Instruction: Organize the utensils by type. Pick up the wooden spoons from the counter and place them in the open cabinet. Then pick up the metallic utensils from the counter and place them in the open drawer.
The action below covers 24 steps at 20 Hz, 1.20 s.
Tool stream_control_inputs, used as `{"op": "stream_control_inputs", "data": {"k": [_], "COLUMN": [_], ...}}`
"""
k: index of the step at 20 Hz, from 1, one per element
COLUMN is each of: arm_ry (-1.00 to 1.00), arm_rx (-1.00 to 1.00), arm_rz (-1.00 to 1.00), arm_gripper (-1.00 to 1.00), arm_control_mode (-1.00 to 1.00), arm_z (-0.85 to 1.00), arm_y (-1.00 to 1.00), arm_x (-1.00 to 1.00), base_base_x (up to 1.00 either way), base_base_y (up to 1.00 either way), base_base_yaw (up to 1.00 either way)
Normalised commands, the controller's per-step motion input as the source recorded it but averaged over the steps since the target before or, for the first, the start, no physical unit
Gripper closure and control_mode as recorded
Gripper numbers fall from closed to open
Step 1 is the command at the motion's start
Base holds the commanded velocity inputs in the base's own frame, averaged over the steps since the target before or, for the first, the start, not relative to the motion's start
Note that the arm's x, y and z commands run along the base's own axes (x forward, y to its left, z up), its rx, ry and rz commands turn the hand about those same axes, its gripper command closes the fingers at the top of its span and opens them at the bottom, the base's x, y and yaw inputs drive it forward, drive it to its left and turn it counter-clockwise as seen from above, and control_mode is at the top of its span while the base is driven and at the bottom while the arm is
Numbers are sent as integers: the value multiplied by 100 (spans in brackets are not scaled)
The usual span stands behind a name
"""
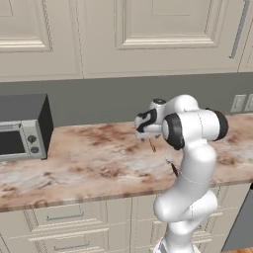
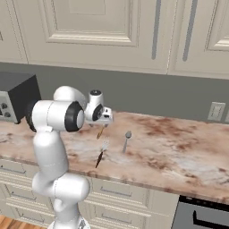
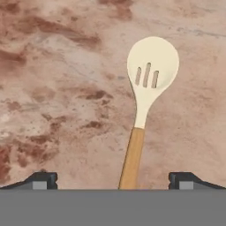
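Counter [image 1: 89,163] runs full width in both base views, mottled red-brown/cream stone w/ cream drawer fronts [image 1: 64,217] below; closed cream wall cabinets [image 1: 158,29] above, grey backsplash between. Grey toaster oven [image 1: 22,128] sits at far left end of counter, against the wall. Arm rises in front of the counter edge, upper part folded over so the wrist points down at the stone mid-counter. Gripper [image 3: 112,181] is spread wide, nothing between the fingertips [image 3: 44,180], hovering above the counter, not touching anything. Directly below it lies the smaller wooden spoon [image 3: 148,92]: pale slotted bowl w/ three slits, brown handle, flat on the stone; in hand view the handle runs down between the two tips, bowl pointing away. In right base view the same spoon's handle peeks out just under the hand. Near it, toward the front edge, the silver-head/black-handle utensil [image 2: 101,154] lies flat; just beside that, further right, the all-dark-grey curved utensil [image 2: 126,141], apart from the other. Two wall outlets [image 1: 239,103] on backsplash at right.
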Motion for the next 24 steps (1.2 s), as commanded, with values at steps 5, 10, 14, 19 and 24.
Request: {"op": "stream_control_inputs", "data": {"k": [5,10,14,19,24], "arm_ry": [0,0,0,5,0], "arm_rx": [-1,-3,-1,0,1], "arm_rz": [1,0,0,0,0], "arm_gripper": [-100,-100,-100,100,100], "arm_control_mode": [-100,-100,-100,-100,-100], "arm_z": [-47,-41,-36,-41,-14], "arm_y": [-2,0,-1,0,-4], "arm_x": [29,31,27,3,-9], "base_base_x": [0,0,0,0,0], "base_base_y": [0,0,0,0,0], "base_base_yaw": [0,0,0,0,0]}}
